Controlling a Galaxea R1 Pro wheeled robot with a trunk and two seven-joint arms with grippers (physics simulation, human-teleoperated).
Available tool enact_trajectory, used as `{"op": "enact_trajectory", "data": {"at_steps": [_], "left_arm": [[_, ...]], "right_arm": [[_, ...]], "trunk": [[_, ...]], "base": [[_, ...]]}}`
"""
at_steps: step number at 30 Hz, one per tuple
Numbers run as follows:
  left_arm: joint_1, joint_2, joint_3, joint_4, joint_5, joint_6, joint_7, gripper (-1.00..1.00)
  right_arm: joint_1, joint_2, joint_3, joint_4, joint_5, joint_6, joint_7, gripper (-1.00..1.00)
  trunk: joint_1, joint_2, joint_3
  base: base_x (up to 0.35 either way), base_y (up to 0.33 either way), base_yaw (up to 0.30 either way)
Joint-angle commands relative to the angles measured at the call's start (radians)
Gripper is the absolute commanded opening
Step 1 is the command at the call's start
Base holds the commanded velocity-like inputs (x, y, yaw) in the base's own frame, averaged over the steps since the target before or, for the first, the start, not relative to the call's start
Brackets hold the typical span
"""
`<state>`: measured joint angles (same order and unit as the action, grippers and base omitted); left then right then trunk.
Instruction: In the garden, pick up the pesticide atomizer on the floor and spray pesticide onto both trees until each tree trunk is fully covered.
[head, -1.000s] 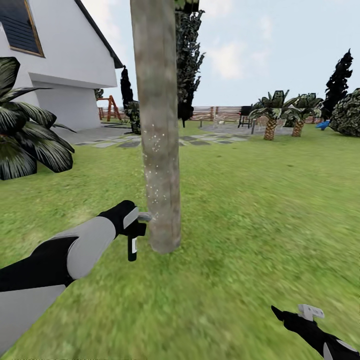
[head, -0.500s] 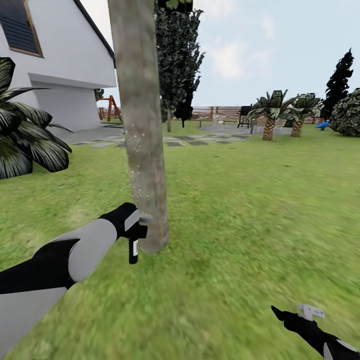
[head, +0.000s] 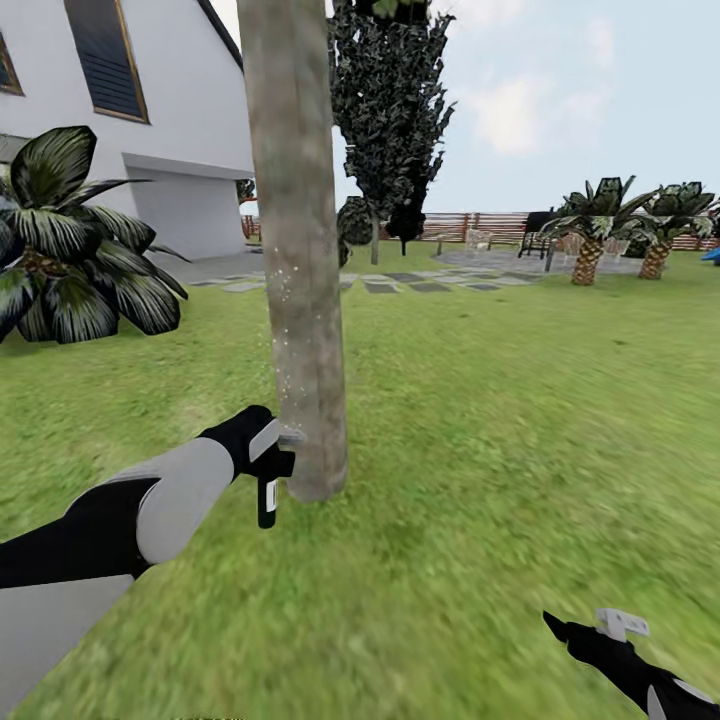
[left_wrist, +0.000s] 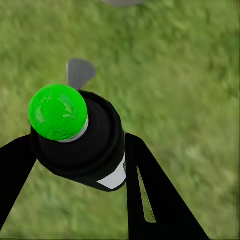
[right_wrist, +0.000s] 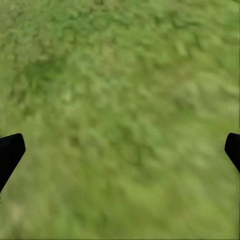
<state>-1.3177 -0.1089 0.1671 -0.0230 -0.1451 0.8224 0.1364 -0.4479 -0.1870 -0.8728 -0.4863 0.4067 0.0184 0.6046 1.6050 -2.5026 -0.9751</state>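
A thick grey-brown tree trunk (head: 298, 300) rises from the grass lawn (head: 480, 420) just ahead, left of centre, with fine white specks on its bark around mid-height. My left gripper (head: 266, 462) is shut on the pesticide atomizer (head: 266, 495), a dark bottle with a white label hanging below its grey nozzle, which points at the trunk's lower part and nearly touches it. In the left wrist view the black bottle (left_wrist: 87, 150) sits between the two fingers (left_wrist: 145, 185) of the left gripper (left_wrist: 80, 150). My right gripper (head: 590, 632) hangs low at the right, open over grass, holding nothing.
A palm-like plant (head: 80, 250) stands at the left before the white house (head: 180, 140). Behind the trunk are a dark conifer (head: 390, 110), a stone patio (head: 420, 282), a slat fence (head: 480, 225) and short palms (head: 590, 225). Open lawn spreads to the right.
The whole view has shifted, so the camera has moved: house, plant and palms sit further right. Both arms hold the same pose, the nozzle still at the trunk.
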Motion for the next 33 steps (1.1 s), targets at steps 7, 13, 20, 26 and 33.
{"op": "enact_trajectory", "data": {"at_steps": [7, 13, 20, 26, 33], "left_arm": [[0.0, 0.0, -0.002, 0.0, -0.002, 0.0, 0.0, -1.0], [0.0, -0.004, -0.002, 0.0, -0.001, 0.0, 0.0, -1.0], [0.004, -0.005, -0.001, 0.0, -0.001, 0.001, 0.0, -1.0], [0.012, -0.006, -0.003, 0.0, -0.001, 0.001, 0.0, -1.0], [0.012, -0.005, -0.003, 0.0, -0.001, 0.0, 0.0, -1.0]], "right_arm": [[0.0, 0.0, 0.0, 0.0, 0.0, 0.0, 0.001, 1.0], [0.0, 0.0, 0.0, 0.0, 0.0, 0.0, 0.0, 1.0], [0.0, 0.0, 0.0, 0.0, 0.0, 0.0, 0.0, 1.0], [0.0, 0.0, 0.0, 0.0, 0.0, 0.0, 0.0, 1.0], [0.0, 0.0, 0.0, 0.0, 0.0, 0.0, 0.0, 1.0]], "trunk": [[0.0, 0.0, 0.0], [0.0, 0.0, 0.0], [0.0, 0.0, 0.0], [0.0, 0.0, 0.0], [0.0, 0.0, 0.0]], "base": [[0.054, -0.076, 0.177], [0.188, -0.24, 0.059], [0.072, -0.291, 0.243], [-0.076, -0.168, 0.256], [-0.023, -0.286, 0.251]]}}
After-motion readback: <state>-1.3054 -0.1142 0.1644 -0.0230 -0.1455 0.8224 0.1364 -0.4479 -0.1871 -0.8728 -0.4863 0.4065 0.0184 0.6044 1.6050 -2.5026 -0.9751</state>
